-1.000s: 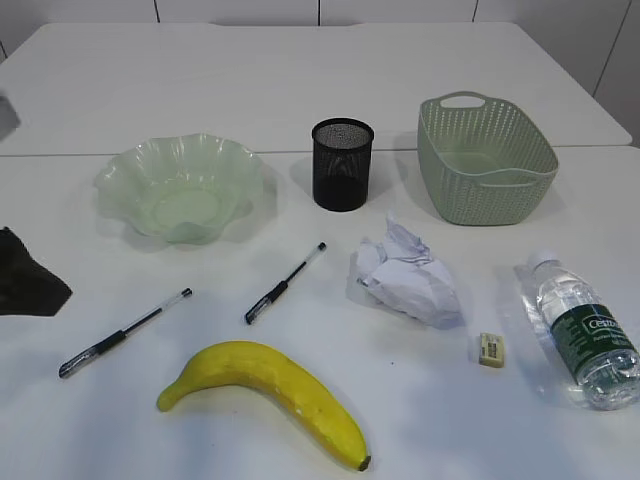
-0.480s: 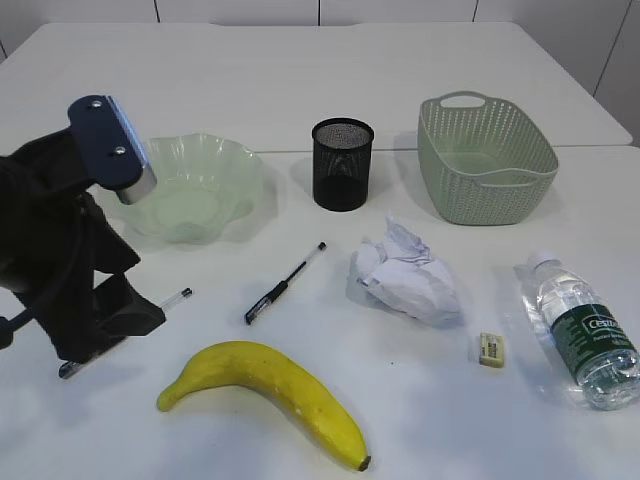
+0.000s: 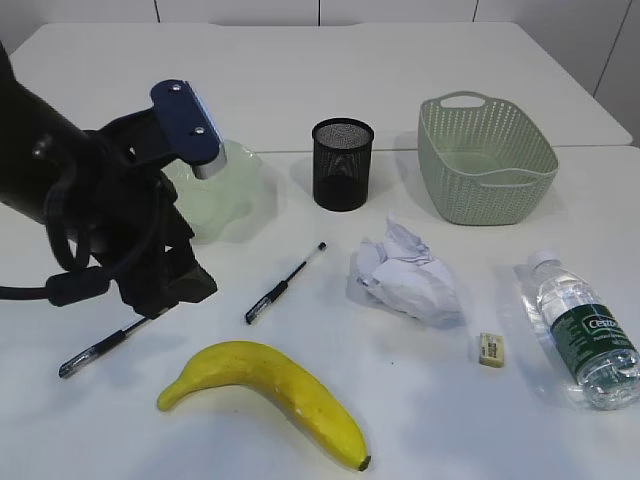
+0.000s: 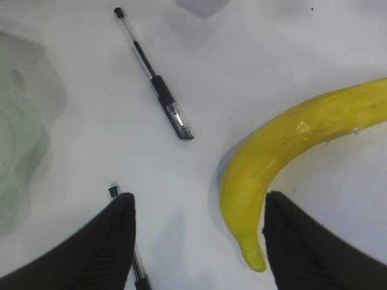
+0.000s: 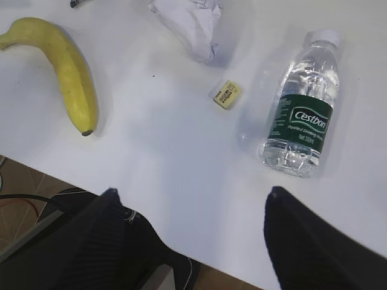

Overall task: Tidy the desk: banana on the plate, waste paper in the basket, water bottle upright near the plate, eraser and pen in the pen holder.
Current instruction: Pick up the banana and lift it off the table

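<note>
A yellow banana (image 3: 262, 386) lies at the front of the table. My left gripper (image 4: 196, 205) is open and empty, hovering above the table with the banana's (image 4: 284, 145) tip between its fingers, close to the right one; in the exterior view it (image 3: 165, 283) hangs left of the banana. One black pen (image 3: 285, 283) lies mid-table, another (image 3: 95, 350) front left, partly under the left finger (image 4: 103, 248). Crumpled paper (image 3: 405, 272), a small eraser (image 3: 490, 349) and a lying water bottle (image 3: 585, 330) are on the right. My right gripper (image 5: 190, 196) is open and empty over the front table edge.
The green glass plate (image 3: 232, 190) is half hidden behind my left arm. A black mesh pen holder (image 3: 342, 165) and a green basket (image 3: 485, 160) stand at the back. The right wrist view shows the table's front edge (image 5: 181, 202) with floor below.
My left arm has swung in from the left edge and moved right across the table. It now covers part of the plate and hangs near the banana. The objects have not moved.
</note>
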